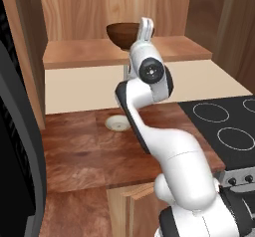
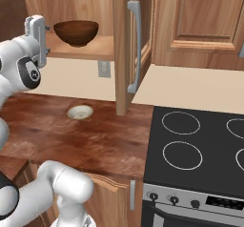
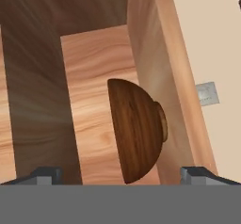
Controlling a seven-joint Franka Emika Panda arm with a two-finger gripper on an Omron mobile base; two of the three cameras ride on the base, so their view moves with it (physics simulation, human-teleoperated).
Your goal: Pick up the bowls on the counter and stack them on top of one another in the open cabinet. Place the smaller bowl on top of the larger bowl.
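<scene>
Two bowls: one deep dark brown wooden bowl (image 2: 76,32) sits upright on the light brown shelf of the open wooden cabinet (image 2: 95,54), just ahead of the pincer (image 3: 120,173), and one small shallow cream-white bowl (image 2: 80,111) lies well below the pincer on the reddish-brown wood-grain counter (image 2: 95,145). The pincer's fingers stand spread wide with nothing between them. A black stovetop (image 2: 200,145) with ring burners adjoins the counter, beneath a cream wall.
</scene>
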